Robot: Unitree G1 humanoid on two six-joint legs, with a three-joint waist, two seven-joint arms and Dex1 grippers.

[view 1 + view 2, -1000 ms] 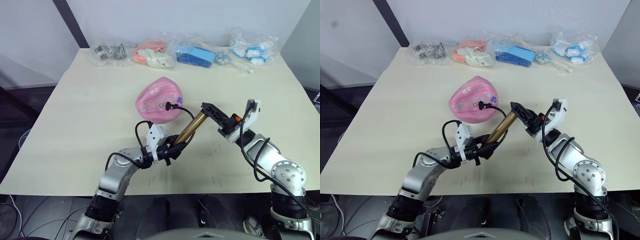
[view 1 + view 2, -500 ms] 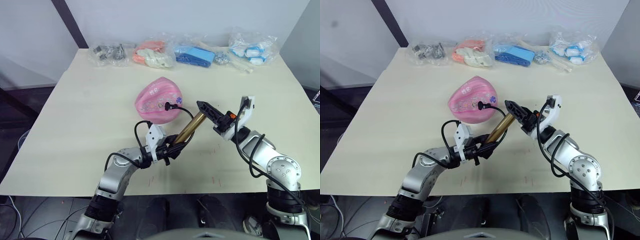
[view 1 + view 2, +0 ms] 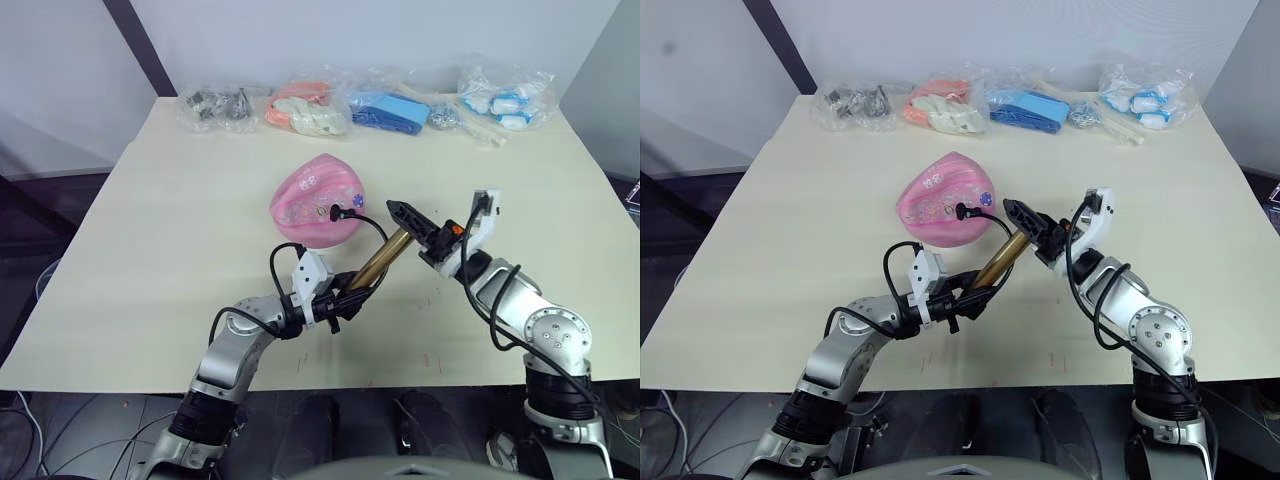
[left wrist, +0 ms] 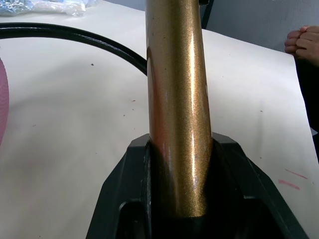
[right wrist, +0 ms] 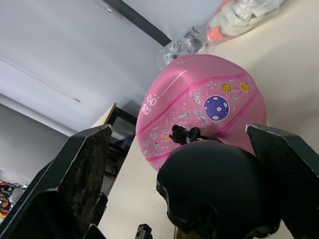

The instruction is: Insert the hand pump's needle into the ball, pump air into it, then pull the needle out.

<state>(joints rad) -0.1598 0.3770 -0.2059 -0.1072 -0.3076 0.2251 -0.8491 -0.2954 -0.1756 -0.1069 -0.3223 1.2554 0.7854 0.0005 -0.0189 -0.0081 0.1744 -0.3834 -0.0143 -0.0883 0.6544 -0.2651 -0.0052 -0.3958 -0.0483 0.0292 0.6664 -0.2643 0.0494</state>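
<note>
Gold barrel clamped, handle between spread fingers

Pink ball (image 3: 318, 203) mid-table (image 3: 150, 220), dented, hose end plugged into its near side. Hand pump (image 3: 383, 260) slanted just beside it, barrel gripped low by left gripper (image 3: 335, 298). Right gripper (image 3: 405, 215) at pump's black top cap, fingers (image 5: 79, 174) apart either side, not touching it.

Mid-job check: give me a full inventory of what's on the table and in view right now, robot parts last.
ball: one, pink with small prints, dented, mid-table.
hand pump: one, gold-bronze barrel, black hose plugged into the ball, tilted up off the table.
clear bags: several in a row along the far edge, holding dark, orange-white, blue and blue-white items.
table: one, cream.
person's hand: one, at the table's edge.
left gripper: shut on the barrel's lower end.
right gripper: fingers open either side of the pump's black top.
</note>
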